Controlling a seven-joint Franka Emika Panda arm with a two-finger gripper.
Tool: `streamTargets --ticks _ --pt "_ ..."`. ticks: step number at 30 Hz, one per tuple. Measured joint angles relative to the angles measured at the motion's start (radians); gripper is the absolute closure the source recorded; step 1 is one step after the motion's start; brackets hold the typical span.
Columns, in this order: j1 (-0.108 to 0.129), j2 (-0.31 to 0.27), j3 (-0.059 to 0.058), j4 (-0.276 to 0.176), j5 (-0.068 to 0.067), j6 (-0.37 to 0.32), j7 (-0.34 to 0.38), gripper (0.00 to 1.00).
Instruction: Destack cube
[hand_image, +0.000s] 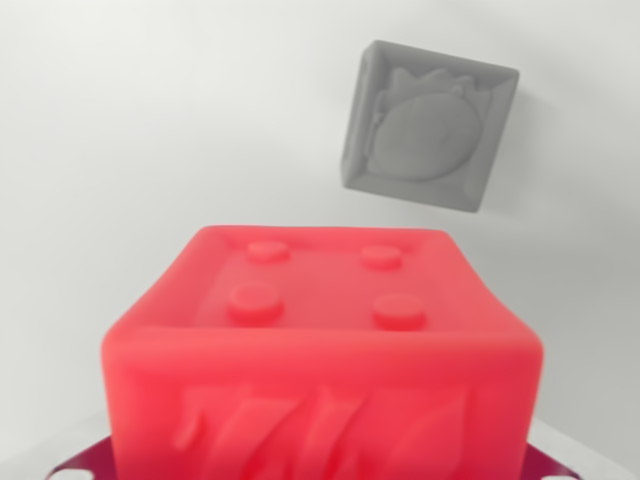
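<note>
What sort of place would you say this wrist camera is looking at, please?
Probably a lab tabletop set up for robot manipulation trials: a bare white surface, a red studded toy cube close up, and a grey embossed cube lying apart beyond it.

A bare test setting, most likely a robotics lab or studio. A plain, seamless white desk fills the whole background, with no furniture, walls or household clutter in sight. The only items are moulded plastic toy blocks: a red cube with four round studs and a grey cube with a raised relief pattern.
</note>
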Motion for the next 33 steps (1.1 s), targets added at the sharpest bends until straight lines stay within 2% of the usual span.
streamTargets --ticks 33 --pt "0.000 -0.020 0.000 -0.177 0.000 0.157 -0.178 1.00"
